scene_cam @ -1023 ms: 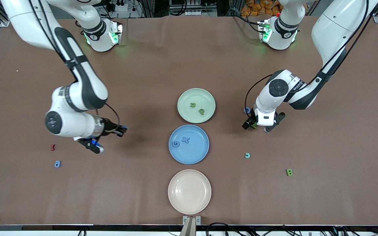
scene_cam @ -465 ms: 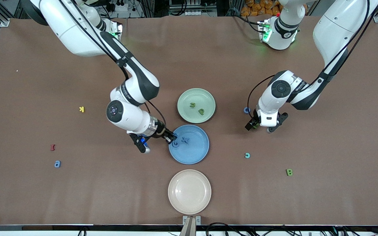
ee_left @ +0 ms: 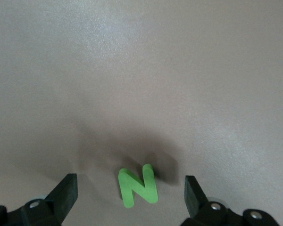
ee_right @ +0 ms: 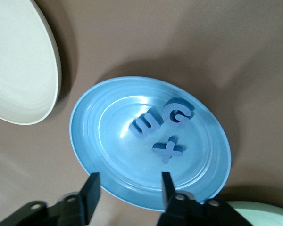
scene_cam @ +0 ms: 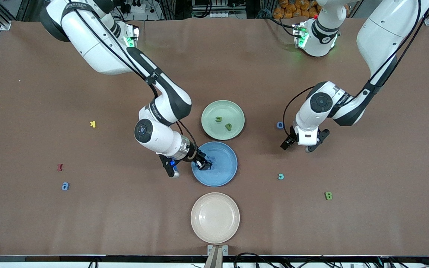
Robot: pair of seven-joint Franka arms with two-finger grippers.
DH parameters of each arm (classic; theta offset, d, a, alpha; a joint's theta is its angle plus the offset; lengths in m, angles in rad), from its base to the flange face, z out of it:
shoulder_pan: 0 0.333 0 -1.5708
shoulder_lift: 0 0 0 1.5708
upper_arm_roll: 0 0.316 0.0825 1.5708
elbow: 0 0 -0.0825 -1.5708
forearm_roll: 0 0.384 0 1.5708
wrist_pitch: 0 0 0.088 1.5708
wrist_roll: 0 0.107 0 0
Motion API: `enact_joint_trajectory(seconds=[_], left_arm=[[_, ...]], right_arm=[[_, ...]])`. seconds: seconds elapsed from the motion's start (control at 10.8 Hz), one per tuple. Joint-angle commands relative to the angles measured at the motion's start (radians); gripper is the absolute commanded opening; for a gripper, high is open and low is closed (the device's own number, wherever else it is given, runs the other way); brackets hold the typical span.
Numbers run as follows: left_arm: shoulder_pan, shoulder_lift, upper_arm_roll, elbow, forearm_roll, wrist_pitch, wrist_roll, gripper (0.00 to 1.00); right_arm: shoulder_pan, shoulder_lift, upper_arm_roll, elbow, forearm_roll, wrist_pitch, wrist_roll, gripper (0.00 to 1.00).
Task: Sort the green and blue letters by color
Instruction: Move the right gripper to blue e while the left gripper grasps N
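My right gripper (scene_cam: 204,163) (ee_right: 129,179) hangs open over the blue plate (scene_cam: 223,175) (ee_right: 87,141), with nothing between its fingers. Three blue letters lie in that plate: an E (ee_right: 146,124), a G (ee_right: 179,112) and an X (ee_right: 169,149). The green plate (scene_cam: 214,109) holds a green u (scene_cam: 218,119) and p (scene_cam: 228,127). My left gripper (scene_cam: 297,146) (ee_left: 130,181) is open and low over a green N (ee_left: 138,187), one finger on each side and neither touching it. Loose on the table are a blue a (scene_cam: 65,186), a blue letter (scene_cam: 280,125), a teal c (scene_cam: 280,176) and a green B (scene_cam: 328,195).
A beige plate (scene_cam: 215,217) (ee_right: 19,70) sits nearest the front camera, in line with the other two plates. A yellow K (scene_cam: 93,124) and a dark red I (scene_cam: 60,167) lie toward the right arm's end of the table.
My right arm swung from its end of the table to over the blue plate and opened; the blue E now lies in the plate. My left gripper shifted slightly over the N.
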Motion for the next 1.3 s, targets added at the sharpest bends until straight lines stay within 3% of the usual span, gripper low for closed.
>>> enact_joint_trajectory(seconds=[0.0, 0.09, 0.28, 0.46, 0.65, 0.74, 0.84, 0.93, 1.21], left_arm=[[-0.01, 0.02, 0.014, 0.02, 0.033, 0.009, -0.034, 1.0], [-0.011, 0.03, 0.014, 0.03, 0.033, 0.009, -0.034, 1.0], [-0.025, 0.047, 0.015, 0.04, 0.033, 0.009, -0.034, 1.0], [-0.028, 0.052, 0.015, 0.047, 0.038, 0.009, -0.034, 1.0], [-0.028, 0.052, 0.015, 0.047, 0.038, 0.009, -0.032, 1.0], [-0.028, 0.052, 0.015, 0.047, 0.048, 0.009, -0.029, 1.0], [-0.027, 0.052, 0.015, 0.046, 0.059, 0.008, -0.029, 0.37], [-0.028, 0.052, 0.015, 0.046, 0.059, 0.003, -0.029, 0.0], [-0.03, 0.052, 0.015, 0.047, 0.062, -0.006, -0.029, 0.0]], right_arm=[[-0.005, -0.007, -0.002, 0.031, -0.011, -0.014, 0.01, 1.0], [-0.03, -0.032, -0.002, 0.022, -0.01, -0.037, -0.021, 1.0], [-0.089, -0.104, -0.026, 0.002, -0.013, -0.217, -0.201, 1.0], [-0.184, -0.241, -0.083, -0.119, -0.03, -0.362, -0.524, 1.0], [-0.328, -0.299, -0.095, -0.167, -0.14, -0.469, -0.9, 1.0], [-0.366, -0.303, -0.142, -0.166, -0.18, -0.486, -1.056, 1.0], [-0.396, -0.299, -0.184, -0.164, -0.188, -0.487, -1.237, 1.0], [-0.438, -0.287, -0.202, -0.163, -0.189, -0.477, -1.42, 1.0], [-0.519, -0.218, -0.225, -0.141, -0.209, -0.404, -1.959, 1.0]])
